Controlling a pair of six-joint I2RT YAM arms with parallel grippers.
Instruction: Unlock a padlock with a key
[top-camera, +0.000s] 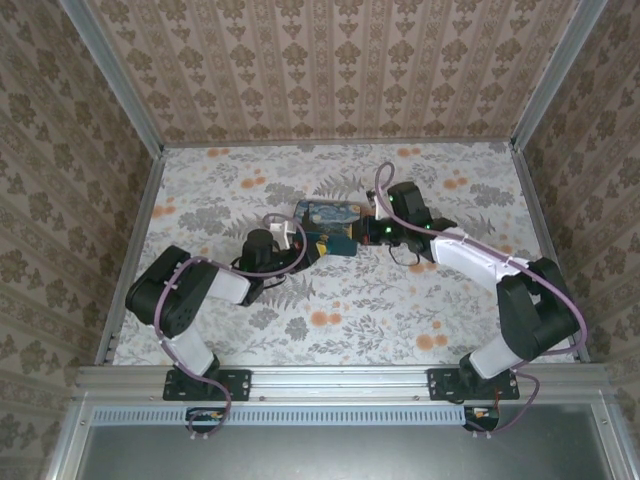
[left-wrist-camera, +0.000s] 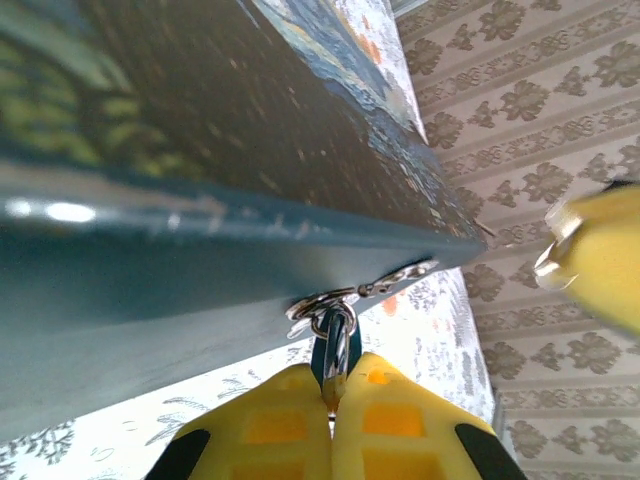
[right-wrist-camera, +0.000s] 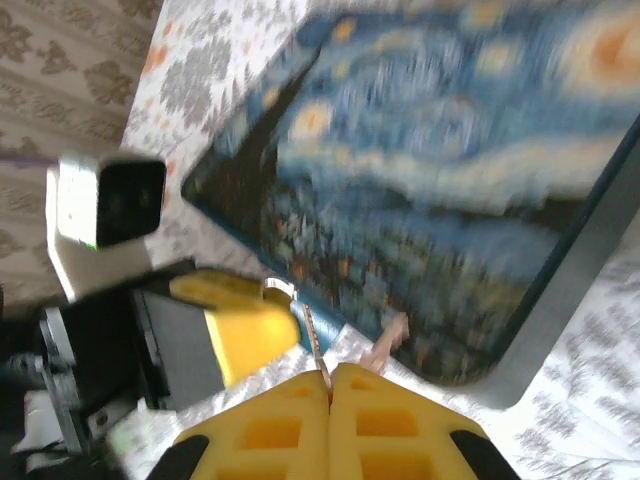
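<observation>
Left wrist showed one padlock (left-wrist-camera: 330, 358) pinched by left gripper (left-wrist-camera: 332, 395) at the box's (left-wrist-camera: 200, 230) six o'clock; right wrist, one key (right-wrist-camera: 311, 335) nipped in right gripper (right-wrist-camera: 330, 385)

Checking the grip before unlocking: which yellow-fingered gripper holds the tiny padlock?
The left gripper: it is shut on the tiny teal-blue metal padlock hanging from silver rings on the blue starry-night box. The right gripper pinches only a thin pale strip.
</observation>
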